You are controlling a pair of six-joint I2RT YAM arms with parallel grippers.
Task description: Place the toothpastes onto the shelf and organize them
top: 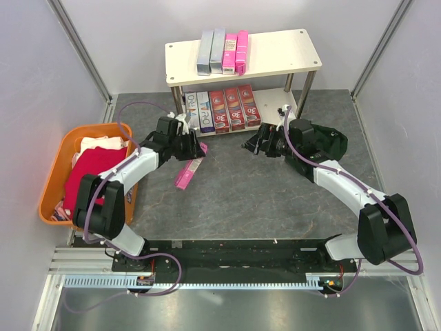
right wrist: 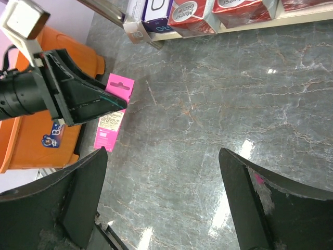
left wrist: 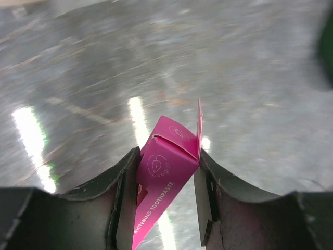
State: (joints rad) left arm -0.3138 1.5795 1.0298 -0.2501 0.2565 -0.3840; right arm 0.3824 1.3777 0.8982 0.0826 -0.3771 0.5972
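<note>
On the shelf [top: 289, 52] you have two grey boxes [top: 211, 52] and two pink boxes [top: 236, 52] side by side on top, with two navy-white boxes [top: 198, 112] and three red boxes [top: 234, 108] below. Another pink box [top: 188, 174] is held slanted above the desk [top: 275, 193], its far end pinched in the left gripper [top: 196, 149].

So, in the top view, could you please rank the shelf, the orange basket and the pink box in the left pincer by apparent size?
Largest to smallest:
1. shelf
2. orange basket
3. pink box, clearly the smallest

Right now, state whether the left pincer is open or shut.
Shut: the left pincer grips the pink toothpaste box, both fingers pressing its sides.
</note>
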